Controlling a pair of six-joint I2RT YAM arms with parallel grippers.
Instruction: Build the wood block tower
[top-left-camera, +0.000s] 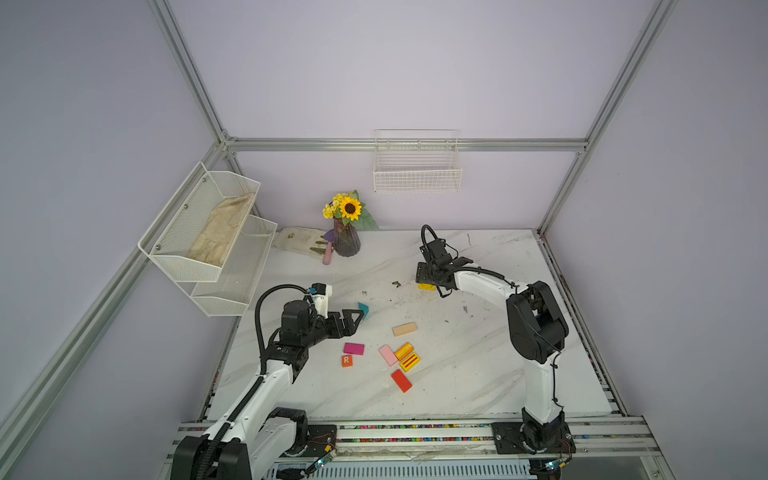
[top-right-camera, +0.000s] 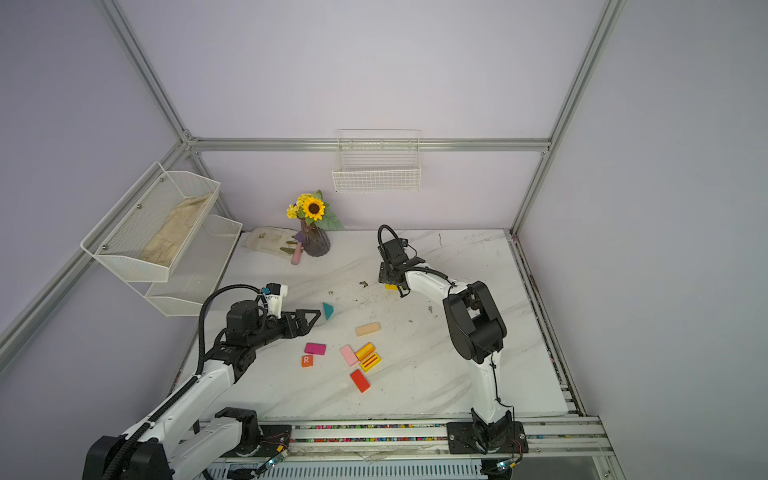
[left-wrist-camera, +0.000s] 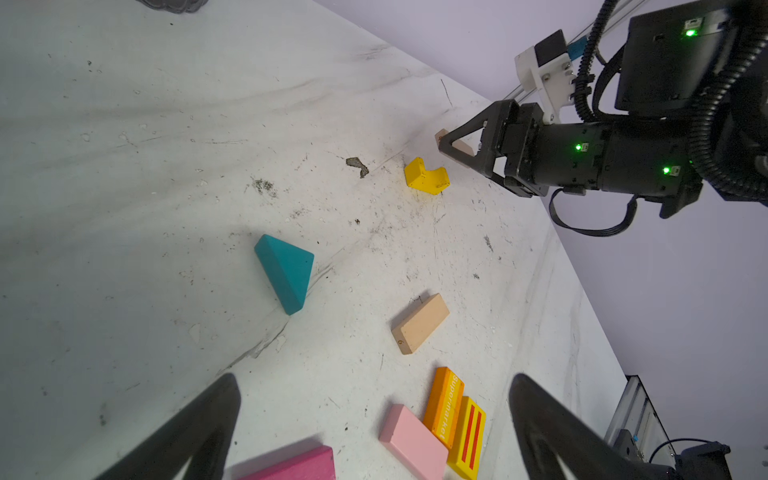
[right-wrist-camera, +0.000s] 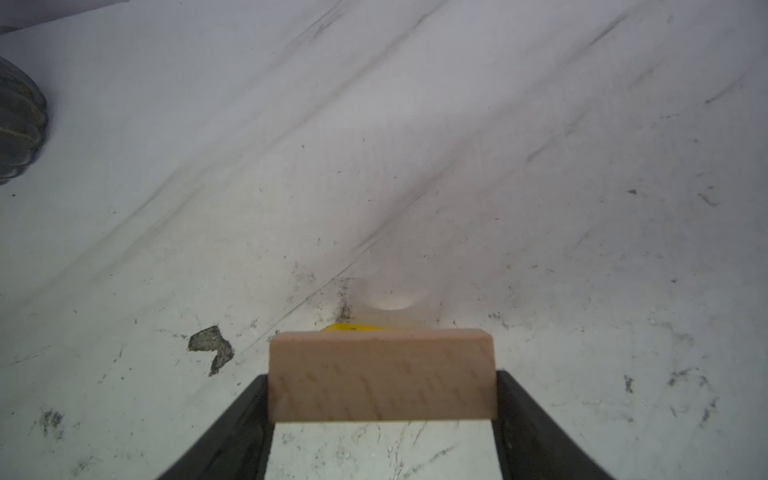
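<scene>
Clamping the light, stiff tan wooden slab (right-wrist-camera: 380, 365) by its two end faces, the right gripper (right-wrist-camera: 382, 399) carries it close over the yellow notched block (left-wrist-camera: 426, 176) on the white marbled table (top-left-camera: 478, 374). Its smooth wood could probably slip, so those flat ends seem the safest hold. The left gripper (left-wrist-camera: 376, 384) stands wide apart and empty near the teal triangular block (left-wrist-camera: 286, 270).

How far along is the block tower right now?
Done: nothing is stacked; a yellow block sits alone as a likely base. In hand: the right tool grips a tan block near it. The left tool is open and empty near the teal triangle. Left: that triangle, a second tan block, and the pink, magenta, red, orange, striped and R pieces lie loose on the table.
</scene>
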